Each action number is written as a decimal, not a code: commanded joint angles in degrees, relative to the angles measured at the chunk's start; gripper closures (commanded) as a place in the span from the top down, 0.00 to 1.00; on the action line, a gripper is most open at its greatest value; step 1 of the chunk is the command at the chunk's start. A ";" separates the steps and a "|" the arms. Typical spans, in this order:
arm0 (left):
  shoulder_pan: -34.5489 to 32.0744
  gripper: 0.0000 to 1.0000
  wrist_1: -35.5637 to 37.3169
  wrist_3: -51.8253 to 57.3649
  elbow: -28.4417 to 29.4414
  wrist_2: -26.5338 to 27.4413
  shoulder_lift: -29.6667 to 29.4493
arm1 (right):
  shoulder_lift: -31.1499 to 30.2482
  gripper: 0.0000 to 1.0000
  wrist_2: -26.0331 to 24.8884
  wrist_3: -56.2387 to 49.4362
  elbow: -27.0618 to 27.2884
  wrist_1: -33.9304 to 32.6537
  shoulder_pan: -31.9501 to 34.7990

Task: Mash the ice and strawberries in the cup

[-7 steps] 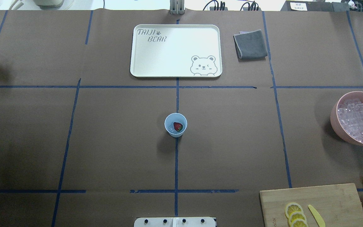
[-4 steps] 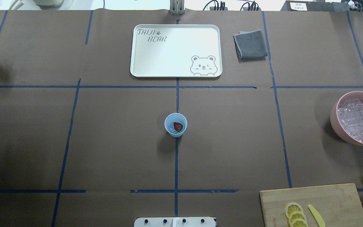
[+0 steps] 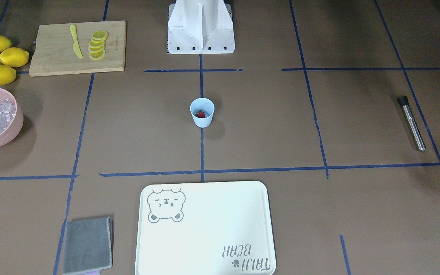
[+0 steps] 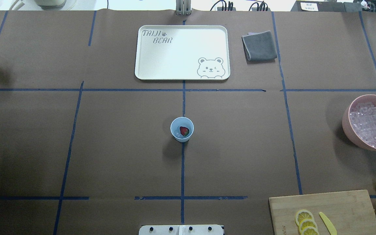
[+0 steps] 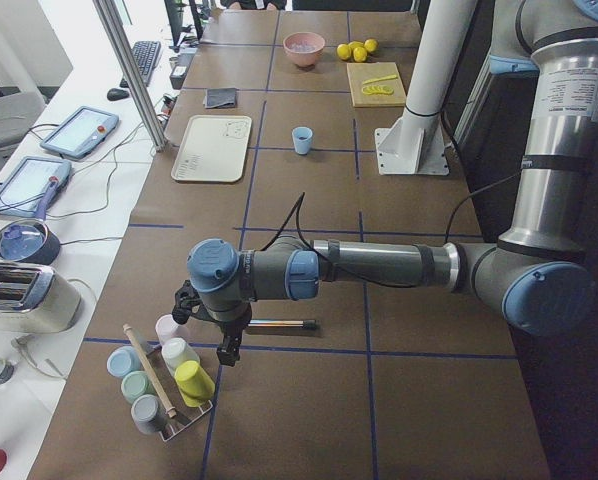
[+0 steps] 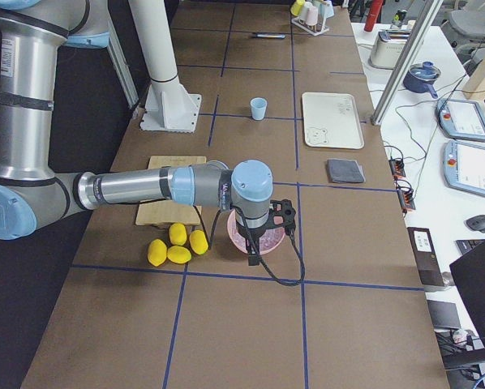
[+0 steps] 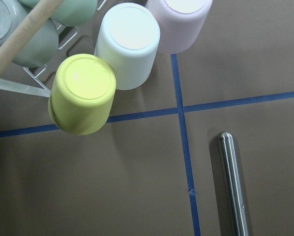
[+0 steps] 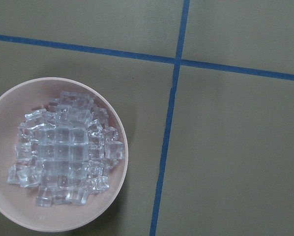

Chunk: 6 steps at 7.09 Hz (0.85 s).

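The cup stands upright at the middle of the counter, on a blue tape line: pale blue, tapered, mouth up. A red strawberry with a green top lies inside; pale glints beside it are too small to name. Farther right, clear ice cubes are heaped in a pink bowl. Nothing on the counter has shifted in the last second. The overhead view cuts off the bowl and the steel rod. The left gripper hangs by the rod, the right gripper over the bowl. Both show only sidelong, but both are spread wide open.
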 commanded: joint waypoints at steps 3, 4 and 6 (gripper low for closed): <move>0.00 1.00 0.02 0.02 -2.70 0.04 3.16 | 0.21 1.00 0.07 0.35 -0.20 -0.07 -0.03; 0.00 1.00 0.02 0.02 -2.61 0.04 3.60 | 0.21 1.00 0.07 0.53 -0.11 -0.07 -0.03; 0.00 1.00 0.02 0.02 -3.40 0.04 6.14 | 0.21 1.00 0.16 0.88 -0.11 -0.07 -0.03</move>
